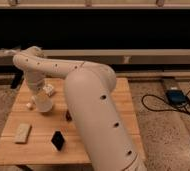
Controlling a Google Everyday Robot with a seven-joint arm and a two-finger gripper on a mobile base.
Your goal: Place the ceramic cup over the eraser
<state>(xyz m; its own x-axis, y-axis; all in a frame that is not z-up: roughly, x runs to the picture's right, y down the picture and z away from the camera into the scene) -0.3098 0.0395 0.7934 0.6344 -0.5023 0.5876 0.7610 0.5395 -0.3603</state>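
One cup upright at left of bench, 11 o'clock from one black eraser, well apart. One hand right at cup's top; open or gripping, cannot tell. One beige block at eraser's 9 o'clock.

Pale gripper at cream cup; black eraser.

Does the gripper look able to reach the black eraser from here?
Probably yes: the gripper hangs low over the table, behind the eraser, and nothing stands between them.
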